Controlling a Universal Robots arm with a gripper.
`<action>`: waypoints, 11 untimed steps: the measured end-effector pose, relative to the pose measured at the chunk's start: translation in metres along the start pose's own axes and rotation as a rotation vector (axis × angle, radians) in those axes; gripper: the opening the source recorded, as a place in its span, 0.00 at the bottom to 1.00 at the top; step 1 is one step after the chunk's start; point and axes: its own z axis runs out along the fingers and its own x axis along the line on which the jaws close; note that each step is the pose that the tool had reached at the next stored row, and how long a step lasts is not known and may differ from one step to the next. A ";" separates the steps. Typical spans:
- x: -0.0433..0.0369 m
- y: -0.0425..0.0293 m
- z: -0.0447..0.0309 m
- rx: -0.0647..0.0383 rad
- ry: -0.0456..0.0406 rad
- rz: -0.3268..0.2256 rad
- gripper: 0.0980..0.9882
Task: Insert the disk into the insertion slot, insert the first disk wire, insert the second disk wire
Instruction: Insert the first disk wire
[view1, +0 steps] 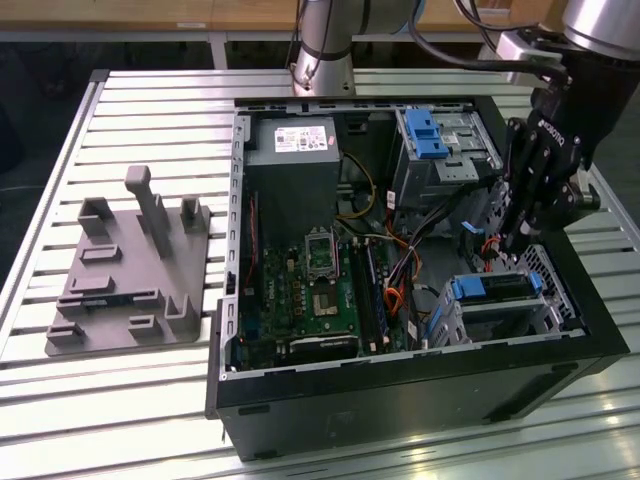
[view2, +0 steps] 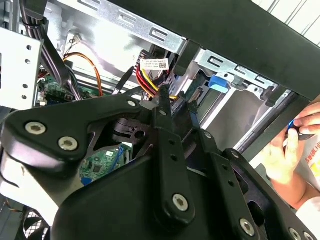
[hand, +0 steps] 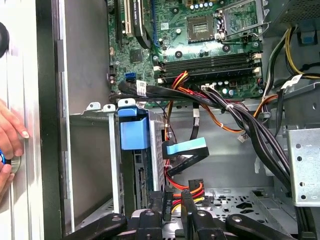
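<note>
The gripper (hand: 176, 199) is clamped on the end of the red-and-yellow wire (hand: 192, 186) — held by its tip, likely so the plug can be aimed — just beside the disk (hand: 134, 132), already seated in its blue frame inside the metal cage (hand: 113, 155) in a corner of the computer case (view1: 420, 395).

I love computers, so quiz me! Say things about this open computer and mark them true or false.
The silver disk in its bright blue plastic frame sits in the perforated silver metal cage. True.
The grey plastic fixture plate lies inside the black computer case. False: the plate lies on the slatted metal table.
The black gripper pinches red, yellow and black wires. True.
The green circuit board is missing. False: the board is inside the case.
</note>
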 end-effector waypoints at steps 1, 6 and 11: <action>-0.0001 0.0000 0.0004 0.000 -0.0001 0.000 0.22; -0.0003 -0.0001 0.0018 0.000 0.0000 0.000 0.20; -0.0005 -0.0001 0.0026 0.000 -0.0001 0.000 0.12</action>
